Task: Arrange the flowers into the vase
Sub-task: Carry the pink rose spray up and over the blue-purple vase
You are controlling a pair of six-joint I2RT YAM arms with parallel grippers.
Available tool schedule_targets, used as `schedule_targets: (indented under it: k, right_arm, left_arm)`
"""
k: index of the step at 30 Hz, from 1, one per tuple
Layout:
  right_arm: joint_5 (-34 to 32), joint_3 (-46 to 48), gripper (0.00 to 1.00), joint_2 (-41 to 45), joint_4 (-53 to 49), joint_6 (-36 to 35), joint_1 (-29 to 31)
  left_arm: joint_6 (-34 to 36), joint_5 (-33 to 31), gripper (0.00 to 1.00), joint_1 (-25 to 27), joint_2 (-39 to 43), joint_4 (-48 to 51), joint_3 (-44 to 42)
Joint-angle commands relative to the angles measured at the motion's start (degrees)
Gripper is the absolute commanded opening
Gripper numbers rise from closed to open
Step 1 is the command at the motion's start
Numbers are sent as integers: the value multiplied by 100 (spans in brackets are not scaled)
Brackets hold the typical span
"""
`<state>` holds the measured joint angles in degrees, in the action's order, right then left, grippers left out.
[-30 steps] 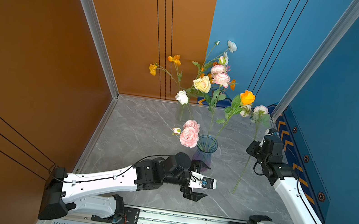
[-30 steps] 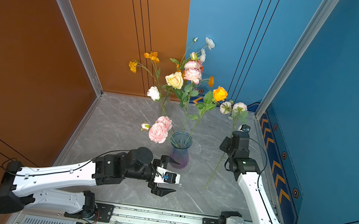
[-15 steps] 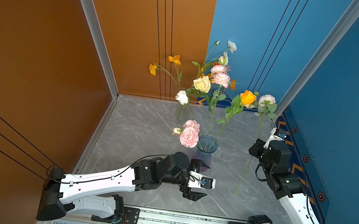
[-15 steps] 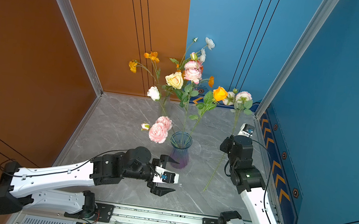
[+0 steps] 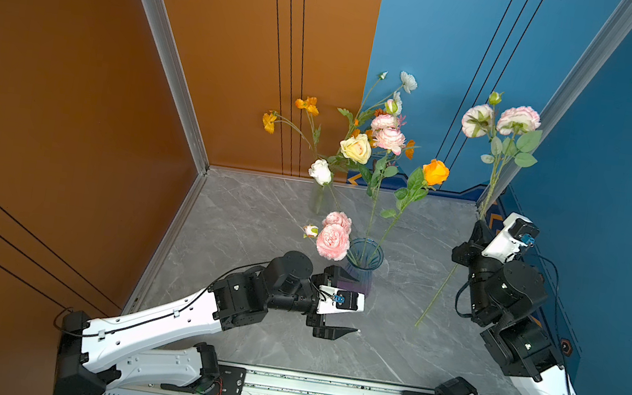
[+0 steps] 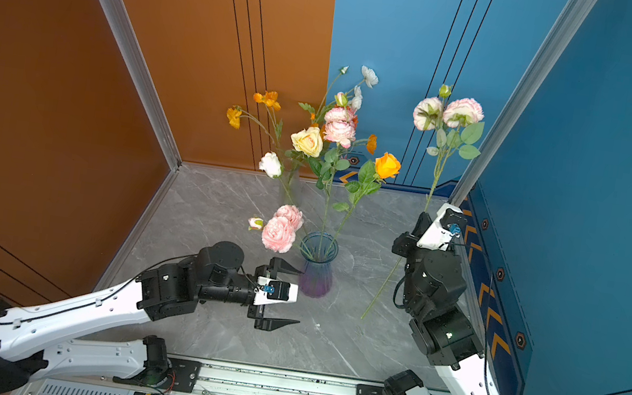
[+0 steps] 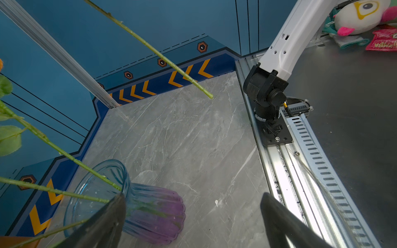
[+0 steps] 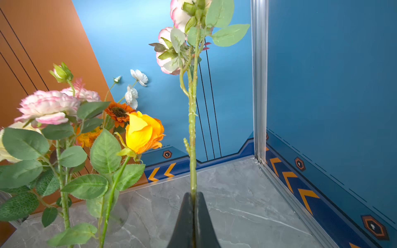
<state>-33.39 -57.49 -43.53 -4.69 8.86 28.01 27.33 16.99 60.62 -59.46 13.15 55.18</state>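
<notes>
On the right, the right claw (image 5: pixel 478 229) is clamped shut on the green stem of a tall flower with pink-edged white ruffled blooms (image 5: pixel 495 177). The right wrist view shows both black fingers (image 8: pixel 182 221) pressed together on that stem (image 8: pixel 192 120). The flower stands nearly upright. Its two blooms and a small bud rise high against the blue wall by the far right corner post. Below the grip, the bare stem slants down towards the near left, with its cut end over the grey marble-patterned worktop (image 5: pixel 261 216). Whether that end touches the surface cannot be told.

The ribbed glass vase, blue at the rim and purple at the base (image 5: pixel 364 262), stands near the middle of the worktop, well apart from the held flower. It already holds an orange rose (image 5: pixel 435 172) leaning right, a tall stem with pink-and-white blooms (image 5: pixel 390 137) and a pair of pink ruffled blooms (image 5: pixel 331 240) drooping over its left rim.

The left claw (image 6: pixel 300 297) is spread wide and holds nothing, low on the near-left side of the vase. Its far finger lies just beside the vase's body.

Farther back, a clear glass vase (image 5: pixel 317 201) holds white, cream and orange flowers.
</notes>
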Motion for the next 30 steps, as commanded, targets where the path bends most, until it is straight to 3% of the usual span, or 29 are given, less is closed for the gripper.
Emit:
schedule_targets:
  k: [1, 5, 13, 27, 30]
  right_arm:
    - [-134, -209, 0, -99, 1249, -778, 193]
    - [162, -233, 0, -368, 2298, -1079, 476]
    - [91, 100, 0, -1191, 4927, -2183, 1180]
    - [358, 181, 0, -3660, 8457, -3513, 1848]
    - [383, 227, 0, -3901, 8592, -3590, 1916]
  left_arm:
    - [-485, -150, 98, 167, 57, 23, -113]
    - [-888, -998, 98, 331, 191, -75, -420]
    - [-1519, -1615, 98, 627, 577, -456, -891]
    - [-1841, -1522, 98, 713, 757, -493, -893]
    - [-1906, -1524, 98, 732, 809, -462, -940]
